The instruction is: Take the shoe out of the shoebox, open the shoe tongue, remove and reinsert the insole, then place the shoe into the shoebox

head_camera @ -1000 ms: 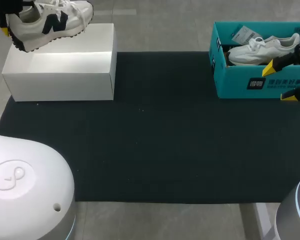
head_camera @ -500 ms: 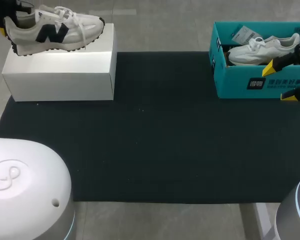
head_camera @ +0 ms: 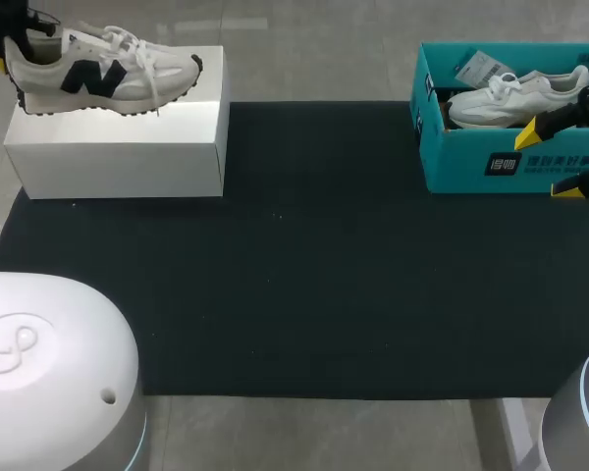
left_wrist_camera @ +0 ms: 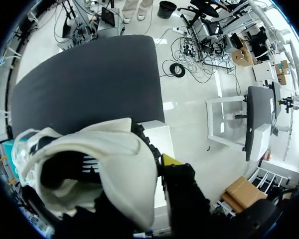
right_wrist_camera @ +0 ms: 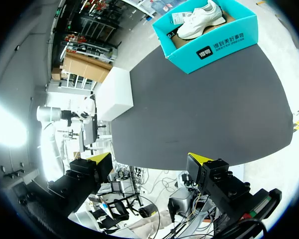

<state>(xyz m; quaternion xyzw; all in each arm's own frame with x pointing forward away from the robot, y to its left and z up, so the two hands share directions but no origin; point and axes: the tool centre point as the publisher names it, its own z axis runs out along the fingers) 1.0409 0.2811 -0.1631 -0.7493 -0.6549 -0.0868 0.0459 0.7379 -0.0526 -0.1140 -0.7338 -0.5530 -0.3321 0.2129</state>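
Left gripper (head_camera: 8, 54) is clamped on the heel of the sneaker (head_camera: 98, 74), at the white box's (head_camera: 118, 147) rear left corner. The sole is level along the box top, toe toward the box's right edge. I cannot tell whether it touches.

Right gripper (head_camera: 552, 159) is well right of the white box, fingers spread and empty, just in front of the teal shoebox (head_camera: 471, 167). A second white shoe (head_camera: 515, 93) lies inside.

The black mat (head_camera: 304, 255) runs bare from the white box's front and right edges to the shoebox.

Left wrist view: one yellow fingertip (left_wrist_camera: 172, 160) lies outside the heel, the other is hidden in the sneaker's opening, and the white box's corner is below. Right wrist view: the white box and shoebox lie far ahead across the mat.
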